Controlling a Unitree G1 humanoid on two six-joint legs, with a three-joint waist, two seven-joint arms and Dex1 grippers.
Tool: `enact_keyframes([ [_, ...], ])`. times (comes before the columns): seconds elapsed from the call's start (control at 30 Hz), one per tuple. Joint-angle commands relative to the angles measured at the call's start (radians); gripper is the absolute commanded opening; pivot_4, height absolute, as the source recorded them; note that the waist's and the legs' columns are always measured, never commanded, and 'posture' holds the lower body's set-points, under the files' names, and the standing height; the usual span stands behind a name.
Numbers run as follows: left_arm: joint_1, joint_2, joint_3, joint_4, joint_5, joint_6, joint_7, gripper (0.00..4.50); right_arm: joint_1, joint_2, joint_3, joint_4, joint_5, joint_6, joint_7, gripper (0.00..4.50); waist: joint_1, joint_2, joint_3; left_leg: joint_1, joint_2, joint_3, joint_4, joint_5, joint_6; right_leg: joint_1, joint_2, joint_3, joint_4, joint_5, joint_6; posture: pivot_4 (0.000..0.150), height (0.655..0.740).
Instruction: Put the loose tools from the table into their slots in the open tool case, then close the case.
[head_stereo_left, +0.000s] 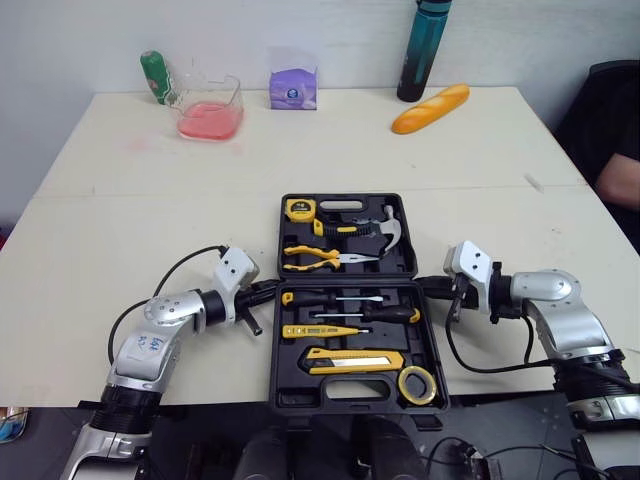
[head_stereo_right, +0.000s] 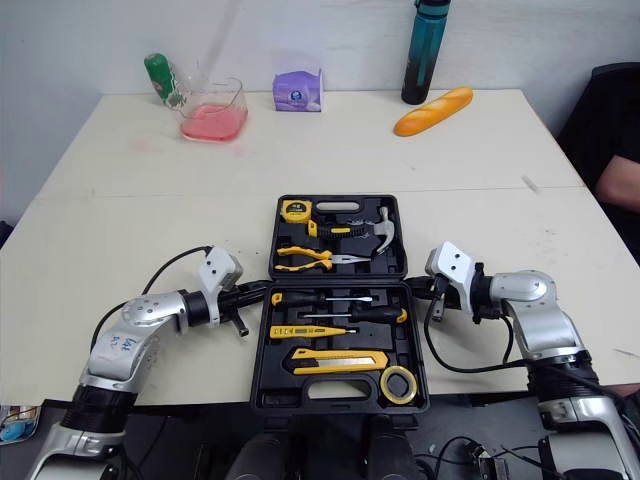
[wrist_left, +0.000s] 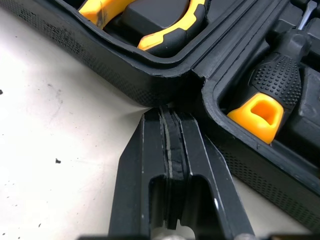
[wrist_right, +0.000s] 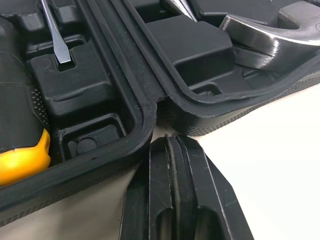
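While both forearms reach low over the table (head_stereo_left: 350, 150), my left gripper (head_stereo_left: 272, 290) and right gripper (head_stereo_left: 425, 288) point inward, fingers pressed together, empty. A bottle (head_stereo_left: 424, 50) and bread loaf (head_stereo_left: 430, 108) stand close together. The open tool case (head_stereo_left: 345, 396) lies between my tips, which meet its hinge notches.
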Motion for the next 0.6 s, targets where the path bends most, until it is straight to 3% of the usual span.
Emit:
enact_keyframes([
  [0.03, 0.011, 0.037, 0.005, -0.034, 0.011, 0.031, -0.001, 0.05, 0.015, -0.013, 0.017, -0.027, -0.012, -0.020, 0.008, 0.00, 0.000, 0.000, 0.000, 0.000, 0.000, 0.000, 0.000, 0.000, 0.000, 0.000, 0.000, 0.000, 0.000, 0.000, 0.000, 0.150, 0.7349],
  [0.13, 0.031, 0.071, 0.046, -0.060, -0.010, 0.058, -0.005, 0.05, 0.014, -0.029, 0.001, -0.011, -0.011, -0.013, -0.002, 0.00, -0.003, 0.000, 0.000, 0.000, 0.000, 0.000, 0.000, 0.000, 0.000, 0.000, 0.000, 0.000, 0.000, 0.000, 0.000, 0.150, 0.7349],
  [0.17, 0.042, 0.090, 0.079, -0.072, -0.019, 0.070, 0.003, 0.33, 0.011, -0.039, -0.018, -0.008, 0.002, 0.026, -0.013, 0.00, -0.005, 0.000, 0.000, 0.000, 0.000, 0.000, -0.001, 0.000, 0.000, 0.000, 0.000, 0.000, 0.000, 0.000, 0.000, 0.150, 0.7349],
  [0.3, 0.071, 0.153, 0.186, -0.120, -0.086, 0.069, -0.037, 1.79, -0.003, -0.086, -0.087, -0.035, 0.079, 0.161, -0.009, 1.28, -0.004, 0.002, 0.001, -0.001, 0.000, -0.001, -0.001, 0.000, 0.000, -0.001, -0.001, 0.001, -0.001, 0.000, 0.000, 0.150, 0.7349],
  [0.4, 0.056, 0.179, 0.237, -0.177, -0.163, 0.121, -0.068, 3.22, -0.024, -0.123, -0.119, -0.101, 0.132, 0.387, -0.041, 2.83, 0.002, 0.002, 0.001, -0.002, 0.000, -0.004, 0.000, 0.000, 0.000, 0.000, -0.002, 0.001, -0.006, 0.000, -0.001, 0.150, 0.7349],
  [0.5, 0.006, 0.236, 0.252, -0.210, -0.189, 0.330, -0.008, 4.50, -0.080, -0.175, -0.092, -0.169, 0.147, 0.685, -0.085, 4.31, 0.001, 0.004, 0.002, -0.003, 0.000, -0.005, 0.000, -0.001, 0.000, -0.001, -0.003, 0.001, -0.006, 0.000, -0.001, 0.150, 0.7349],
  [0.6, -0.120, 0.246, 0.248, -0.204, -0.285, 0.574, 0.014, 4.50, -0.183, -0.195, -0.069, -0.199, 0.194, 0.935, -0.110, 4.41, 0.000, 0.005, 0.003, -0.005, 0.000, -0.005, -0.001, 0.000, 0.000, -0.002, -0.003, 0.000, -0.005, 0.000, -0.001, 0.150, 0.7349],
])
